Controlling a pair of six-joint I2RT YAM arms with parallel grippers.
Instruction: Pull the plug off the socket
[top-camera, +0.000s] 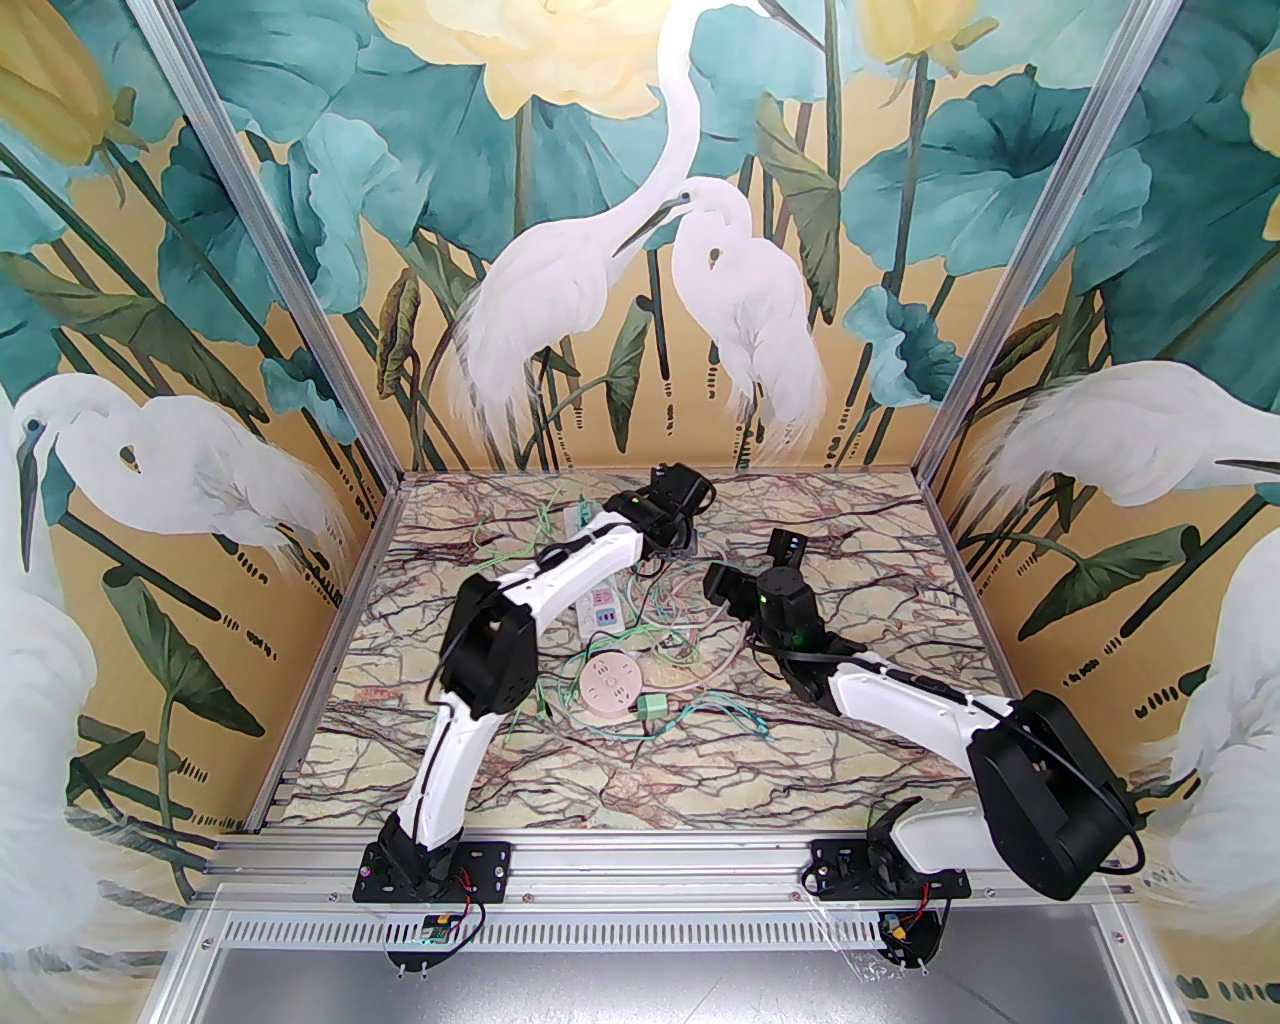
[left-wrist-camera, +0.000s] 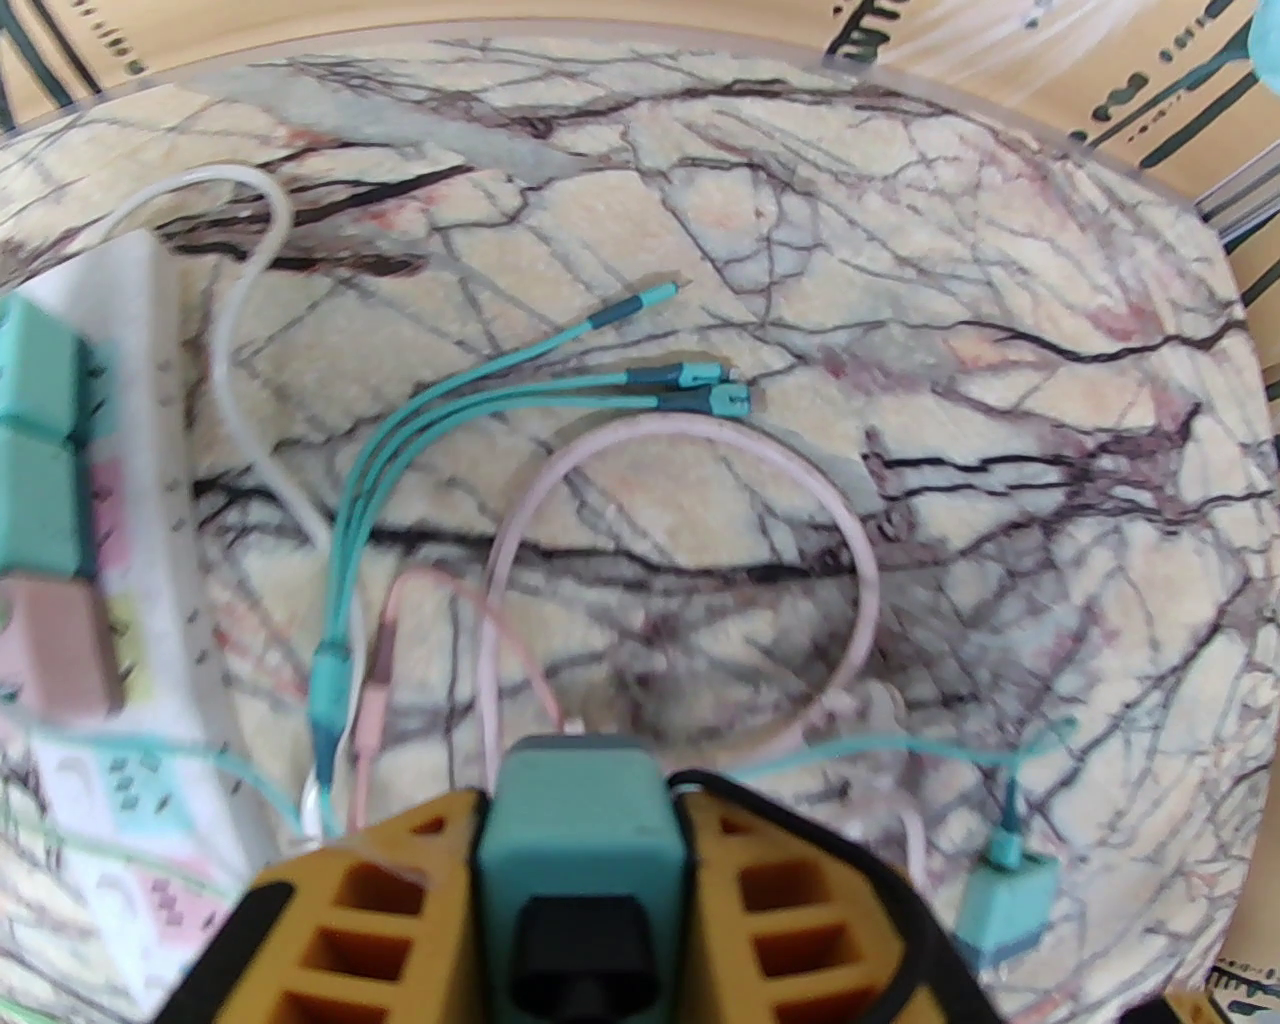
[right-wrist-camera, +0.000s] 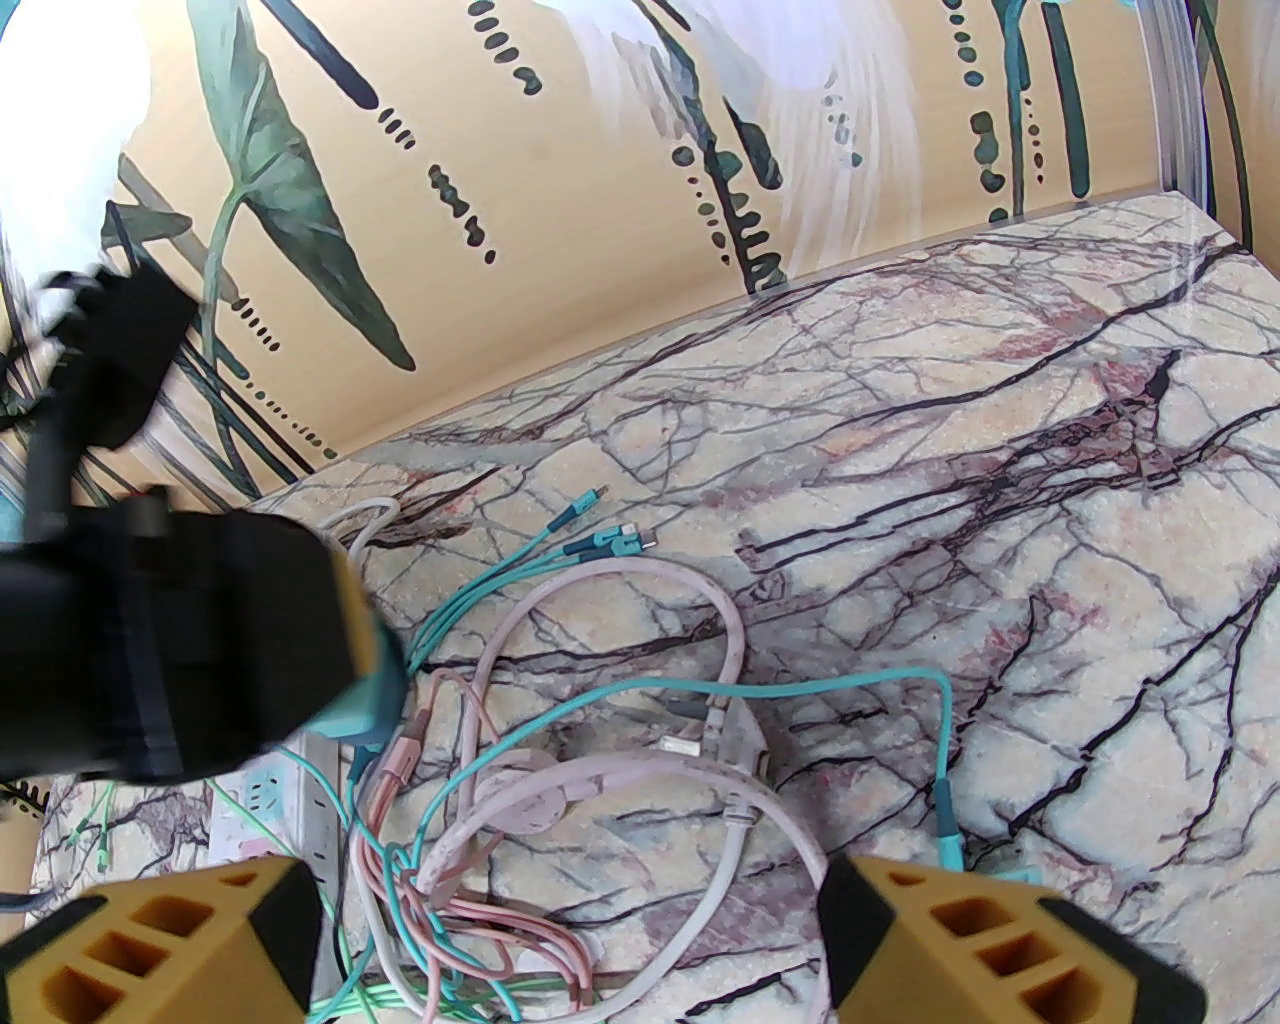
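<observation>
**Teal block-shaped plug (left-wrist-camera: 580, 850) apparently free of the strip**

Clenches the left gripper (left-wrist-camera: 585, 795) hard on the plug, yellow fingers (left-wrist-camera: 440, 850) pressed to both its sides. Holds it raised over the veined marble table (left-wrist-camera: 1000, 450), near the long white power strip (left-wrist-camera: 160, 450) yet seemingly not touching it; cannot make out the prongs. Leaves two more teal cubes (left-wrist-camera: 40, 440) and a pink one (left-wrist-camera: 60, 650) seated in that strip. Hangs the right gripper (right-wrist-camera: 570, 900) released, jaws spread wide with nothing between, above the tangle of teal and pink cables (right-wrist-camera: 560, 780).

Puts the task, by this reading, at the tail of the pull: extraction looks done. Calls next for carrying the plug away from the strip, minding the loose cables below, then setting it down on bare marble and letting go.
</observation>
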